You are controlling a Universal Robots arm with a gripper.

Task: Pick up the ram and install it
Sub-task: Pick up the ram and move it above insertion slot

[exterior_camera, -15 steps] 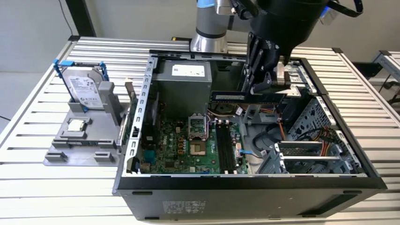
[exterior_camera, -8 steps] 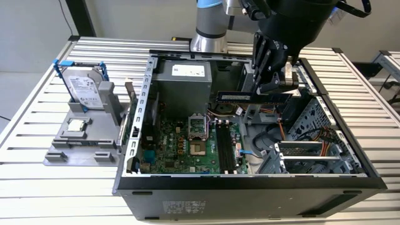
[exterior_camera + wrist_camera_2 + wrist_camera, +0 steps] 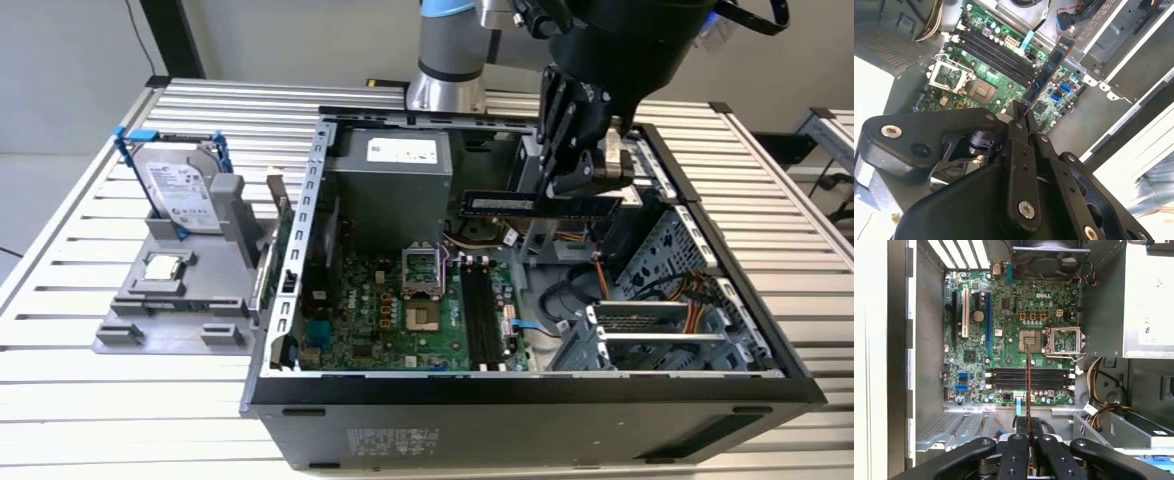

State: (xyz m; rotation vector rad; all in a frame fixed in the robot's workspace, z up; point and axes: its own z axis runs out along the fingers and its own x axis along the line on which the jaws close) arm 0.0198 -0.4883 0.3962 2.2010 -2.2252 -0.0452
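Ribbed aluminium slats form the table (image 3: 134, 420), and a large open black computer case (image 3: 534, 390) lies on it in the middle of the exterior view.

The black claw (image 3: 597, 185) hangs over the case in the upper right of that view, clenched on one end of the ram (image 3: 541, 205), a long, thin dark blue circuit-board stick with dark chips. In both wrist views the claw (image 3: 1021, 112) (image 3: 1029, 426) pinches the stick between its two inner fingers. The ram (image 3: 1049, 70) juts out from the tips, and in the first wrist view the ram (image 3: 1028, 385) shows edge-on as a thin line.

The stick is held in the air above the case's interior, clear of the board below. In the exterior view it runs crosswise to the long black memory slots (image 3: 481, 310).

Those slots sit on the green motherboard (image 3: 387, 310), beside the open square processor socket (image 3: 420, 270). A grey power-supply box (image 3: 387, 165) stands behind them.

Well apart, at the exterior view's left, a grey plastic holder (image 3: 160, 325) rests on the table. It carries a silver hard drive in a blue frame (image 3: 180, 185), standing upright, and a small square silver processor chip (image 3: 164, 267) lying flat.
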